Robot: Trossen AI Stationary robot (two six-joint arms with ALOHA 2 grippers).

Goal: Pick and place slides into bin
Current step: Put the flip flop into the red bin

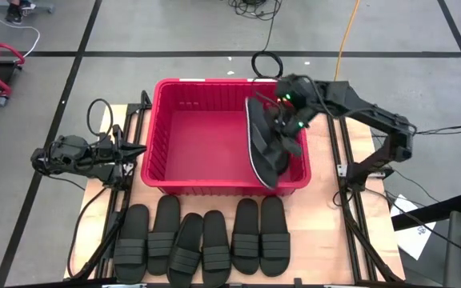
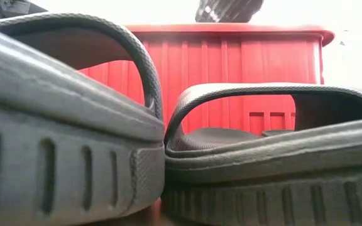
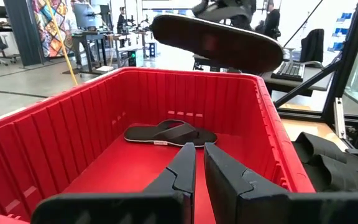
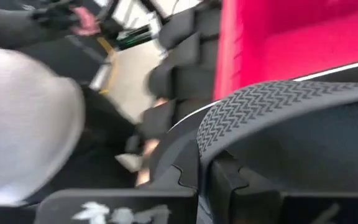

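Observation:
The red bin (image 1: 158, 128) stands mid-table. One thin-strapped black slide (image 3: 169, 134) lies flat on the bin's floor near its right wall. Above the bin's right part hangs another black slide (image 1: 261, 144), with my right gripper (image 1: 278, 126) shut on it; it also shows as a dark oval (image 3: 216, 40) over the bin's far rim in the left wrist view. Several band-strapped slides (image 1: 202, 240) lie in a row along the table's near edge. My left gripper (image 1: 138, 150) waits level at the bin's left wall, shut and touching nothing. My right gripper pinches the slide's strap between its two fingers, with the zigzag texture of the strap showing right above them. The fingers slant down from the table's right and lie across the slide. The slide is lifted clear above the bin and tilted.
The bin's rim (image 3: 185, 76) and slotted walls stand high around the floor, whose left and middle parts are bare red. In the low view two of the row's slides (image 2: 61, 125) (image 2: 263, 157) fill the foreground before the bin's near wall (image 2: 231, 63).

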